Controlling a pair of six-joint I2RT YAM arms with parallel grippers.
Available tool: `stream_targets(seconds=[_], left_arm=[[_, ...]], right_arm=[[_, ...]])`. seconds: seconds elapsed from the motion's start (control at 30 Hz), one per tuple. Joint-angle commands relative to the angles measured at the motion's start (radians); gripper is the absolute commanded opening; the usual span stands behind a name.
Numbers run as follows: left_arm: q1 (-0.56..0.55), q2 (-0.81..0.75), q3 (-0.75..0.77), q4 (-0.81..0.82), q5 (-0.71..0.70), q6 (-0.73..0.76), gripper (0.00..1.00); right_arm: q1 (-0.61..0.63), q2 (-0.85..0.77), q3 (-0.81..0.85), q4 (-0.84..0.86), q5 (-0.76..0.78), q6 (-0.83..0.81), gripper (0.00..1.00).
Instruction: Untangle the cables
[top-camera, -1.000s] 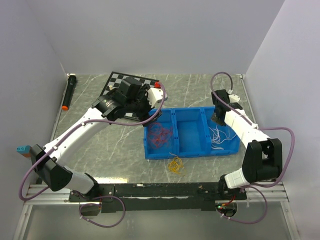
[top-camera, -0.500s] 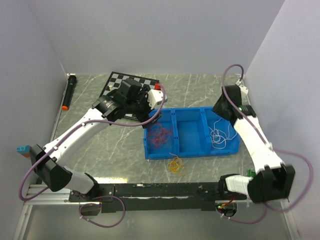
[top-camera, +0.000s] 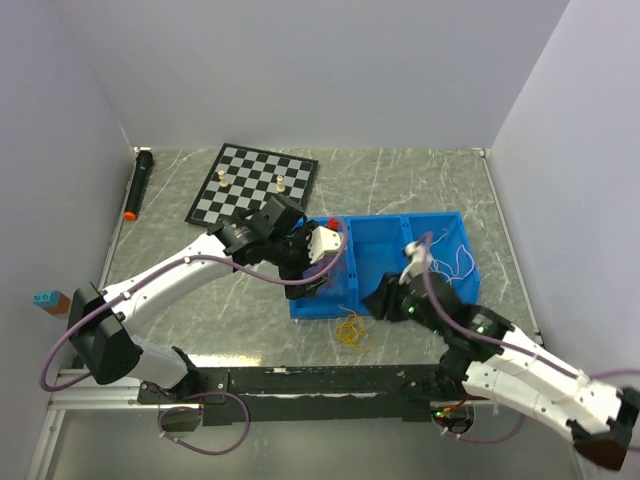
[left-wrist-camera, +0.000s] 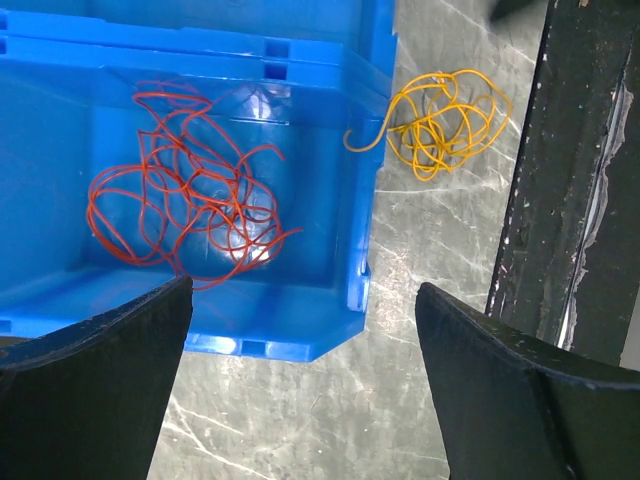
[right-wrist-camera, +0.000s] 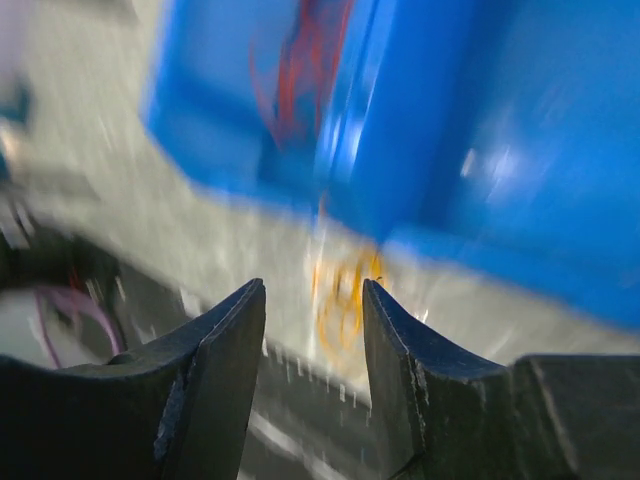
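Saw red tangle (left-wrist-camera: 190, 205) of cable lying loose on the floor of the bin's (left-wrist-camera: 300, 335) left compartment. Nothing pinching it.

Spotted orange tangle (left-wrist-camera: 440, 120) outside the bin on the table (left-wrist-camera: 420, 330), between the bin's near wall and the black rail at the table's near edge. One loose end ran up to the wall; couldn't tell whether it touched.

Found white cables (top-camera: 452, 262) in the bin's right compartment, spread loosely across the middle.

Left gripper (left-wrist-camera: 302, 300) hung over the left compartment, above the red tangle. Fingers (left-wrist-camera: 90, 390) spread wide, gripping nothing.

Right gripper (right-wrist-camera: 312, 300) was moving fast above the table by the bin's near wall, about level with the middle compartment. Fingers partly apart, nothing between them. Wrist view badly blurred; made out only the orange tangle on the table past the gap and a red smear in the bin beyond.

Noted chessboard (top-camera: 253, 184) near the table's far left corner with a few small pieces on it. Black marker (top-camera: 137, 183) with orange tip lay along the left edge.
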Motion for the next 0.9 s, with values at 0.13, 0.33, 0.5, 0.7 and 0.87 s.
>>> stream_targets(seconds=[0.13, 0.33, 0.5, 0.7, 0.87], left_arm=[[0.006, -0.049, 0.023, 0.017, 0.02, -0.022, 0.97], [0.005, -0.068, 0.016, 0.006, -0.005, -0.016, 0.97], [0.006, -0.082, 0.004, 0.018, 0.007, -0.018, 0.97], [0.006, -0.065, -0.017, 0.028, 0.056, -0.019, 0.97], [-0.004, -0.023, 0.001, 0.011, 0.107, -0.001, 0.97]], right_arm=[[0.229, 0.236, -0.079, 0.053, 0.132, 0.204, 0.48], [0.254, 0.401, -0.074, 0.12, 0.189, 0.212, 0.4], [0.288, 0.45, -0.067, 0.123, 0.227, 0.227, 0.17], [0.393, 0.318, -0.073, 0.105, 0.279, 0.206, 0.0], [0.511, 0.247, -0.106, 0.14, 0.305, 0.163, 0.0]])
